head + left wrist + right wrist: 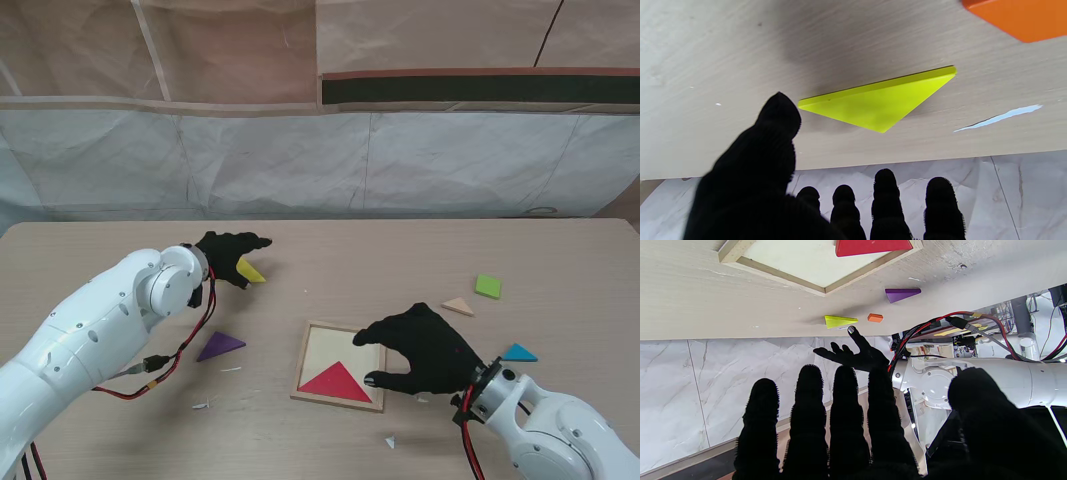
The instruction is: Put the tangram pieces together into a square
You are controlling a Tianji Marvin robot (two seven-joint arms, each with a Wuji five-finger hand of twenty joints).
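A square wooden tray (318,340) lies mid-table with a red triangle (336,381) in its near part. My right hand (425,348) hovers open over the tray's right edge, fingers spread, holding nothing. My left hand (228,254) is open at the far left, directly over a yellow triangle (251,271) that lies flat on the table (878,103); the thumb (773,133) is just short of it. An orange piece (1017,16) lies beside the yellow one, hidden by the hand in the stand view. A purple triangle (219,346) lies left of the tray.
Right of the tray lie a tan triangle (458,306), a green square (488,287) and a blue triangle (518,352). Small white scraps (391,441) lie near the front edge. Red cables (170,360) hang from my left arm.
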